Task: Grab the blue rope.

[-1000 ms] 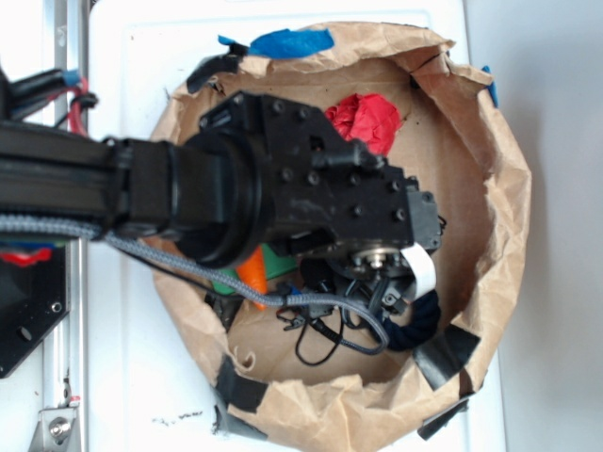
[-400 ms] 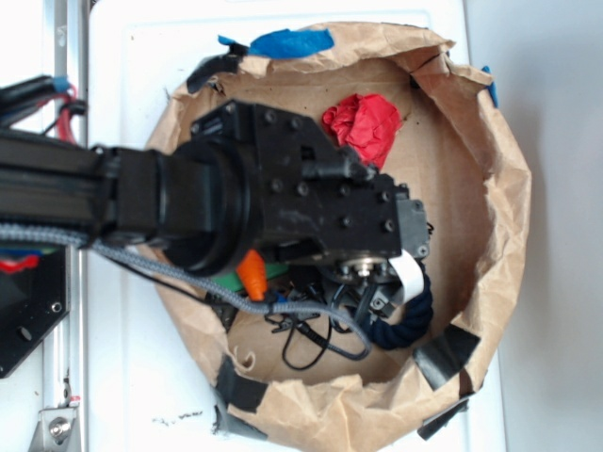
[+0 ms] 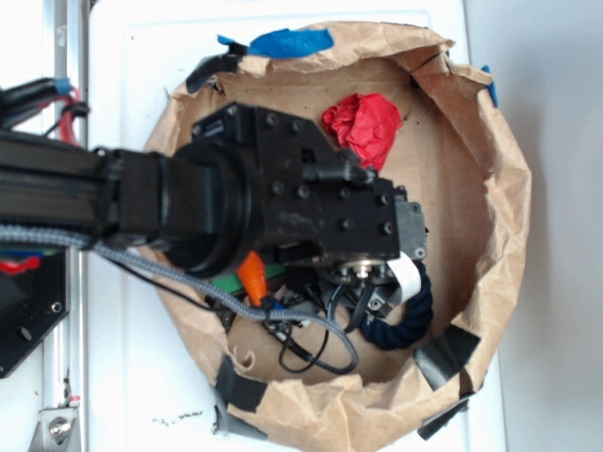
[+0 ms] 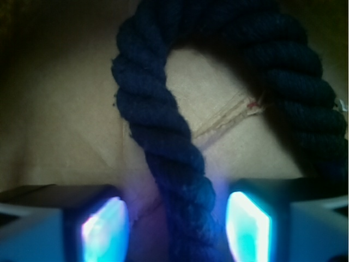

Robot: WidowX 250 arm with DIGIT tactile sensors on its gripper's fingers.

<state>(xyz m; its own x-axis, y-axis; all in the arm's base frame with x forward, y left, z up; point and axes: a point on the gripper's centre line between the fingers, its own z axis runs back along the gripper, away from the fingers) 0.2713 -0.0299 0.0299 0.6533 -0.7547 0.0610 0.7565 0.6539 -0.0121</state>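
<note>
The blue rope [image 3: 407, 320] is a thick dark navy twisted cord that curves on the brown paper floor at the lower right of the paper basin. In the wrist view it [image 4: 163, 142] forms an arch, and one strand runs straight down between my fingers. My gripper [image 3: 375, 299] hangs below the black arm, down at the rope. In the wrist view the gripper [image 4: 177, 229] is open. The glowing blue pads [image 4: 103, 229] stand on either side of the strand with a gap on each side. The rope's ends are hidden.
A crumpled brown paper basin [image 3: 504, 188] walls in the area, held by black tape [image 3: 443, 353] and blue tape [image 3: 287, 41]. Inside are a red crumpled cloth [image 3: 363, 122], an orange toy carrot [image 3: 251, 275], a green piece [image 3: 226, 282] and thin black cables [image 3: 311, 344].
The arm has shifted slightly left and down over the rope. The visible rope now lies a little further left beside the gripper. The cables below have shifted.
</note>
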